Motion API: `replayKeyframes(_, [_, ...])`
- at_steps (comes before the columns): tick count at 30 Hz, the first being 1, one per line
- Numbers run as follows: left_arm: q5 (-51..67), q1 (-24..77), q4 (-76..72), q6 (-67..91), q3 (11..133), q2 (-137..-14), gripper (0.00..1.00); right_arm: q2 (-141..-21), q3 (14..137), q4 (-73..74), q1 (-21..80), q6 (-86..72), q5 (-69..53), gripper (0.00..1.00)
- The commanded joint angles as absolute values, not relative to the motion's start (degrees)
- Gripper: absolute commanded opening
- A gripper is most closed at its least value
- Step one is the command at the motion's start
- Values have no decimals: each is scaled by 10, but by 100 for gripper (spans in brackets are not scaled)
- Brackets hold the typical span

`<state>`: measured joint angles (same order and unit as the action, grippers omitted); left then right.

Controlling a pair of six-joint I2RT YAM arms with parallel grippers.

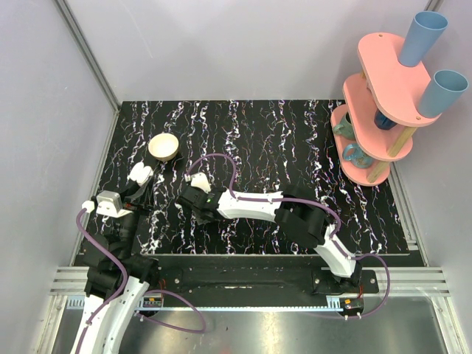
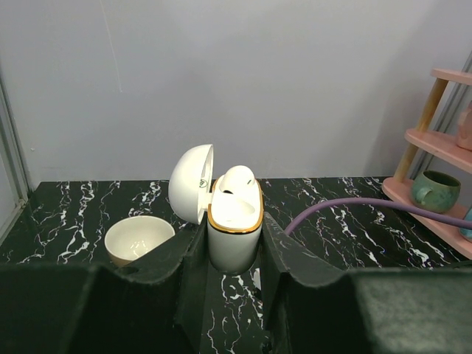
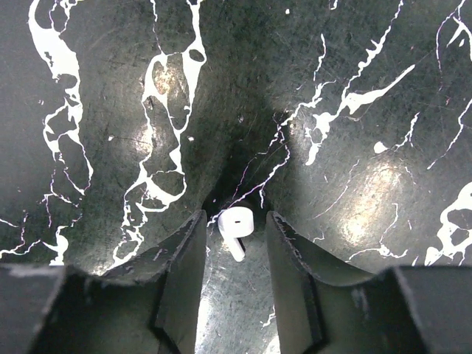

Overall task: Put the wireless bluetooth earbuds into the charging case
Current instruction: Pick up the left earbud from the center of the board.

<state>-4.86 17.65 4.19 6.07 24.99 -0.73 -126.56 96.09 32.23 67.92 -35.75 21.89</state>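
Observation:
My left gripper (image 2: 234, 254) is shut on the lower half of the charging case (image 2: 234, 234), a white shell with a gold rim, and holds it upright high above the table. Its lid (image 2: 190, 183) hangs open to the left. One white earbud (image 2: 237, 179) sits in the far side of the case. In the top view the left gripper (image 1: 140, 179) and the case (image 1: 139, 173) are at the left. My right gripper (image 3: 234, 230) is open and points down, its fingers on either side of a second earbud (image 3: 237, 225) lying on the marble table. The fingers do not touch it. In the top view the right gripper (image 1: 193, 193) is left of centre.
A cream bowl (image 1: 164, 146) stands behind the left gripper and also shows in the left wrist view (image 2: 139, 240). A pink tiered rack (image 1: 380, 110) with blue cups and mugs stands at the far right. A purple cable (image 2: 354, 205) runs along the right arm.

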Motion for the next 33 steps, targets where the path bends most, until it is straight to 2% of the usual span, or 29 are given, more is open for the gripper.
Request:
replayKeyframes(1, [-37,171,11,67,257,4,0,-1277,971,321,687,-352,216,42])
replayKeyframes(10, [-36,169,11,68,256,4,0,-1277,969,323,687,-354,219,42])
replayKeyframes(13, [-34,168,10,69,256,4,0,-1277,969,323,687,-354,217,38])
replayKeyframes(33, [-27,163,9,72,256,-11,0,-1290,975,323,688,-314,212,42])
